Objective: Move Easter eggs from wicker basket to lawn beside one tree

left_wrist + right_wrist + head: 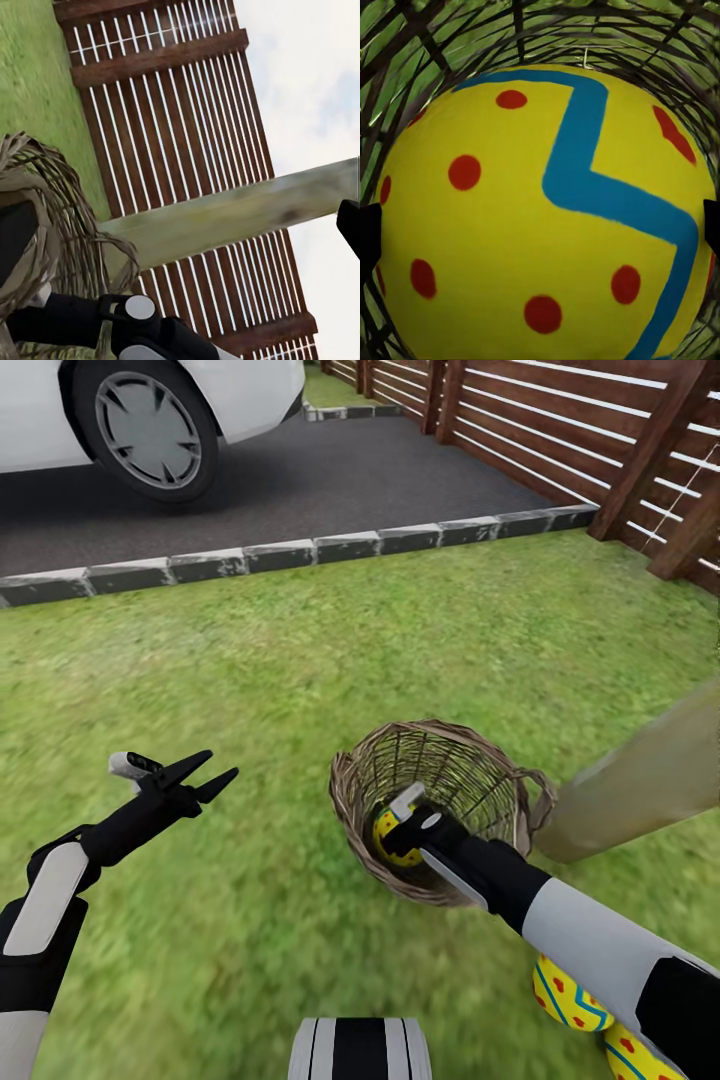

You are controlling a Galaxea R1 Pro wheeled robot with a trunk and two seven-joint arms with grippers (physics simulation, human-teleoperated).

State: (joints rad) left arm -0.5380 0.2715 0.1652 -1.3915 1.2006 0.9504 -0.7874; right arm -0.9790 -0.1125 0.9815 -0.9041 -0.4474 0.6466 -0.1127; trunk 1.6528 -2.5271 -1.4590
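Reaching into the wicker basket (440, 800), the right claw (408, 830) straddles one Easter egg (385, 826), two eggs (565, 992) outside.

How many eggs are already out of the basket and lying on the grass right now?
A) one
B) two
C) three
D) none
B: two eggs lie on the lawn near the tree, partly behind the right arm, while the right gripper reaches into the basket at the third egg.
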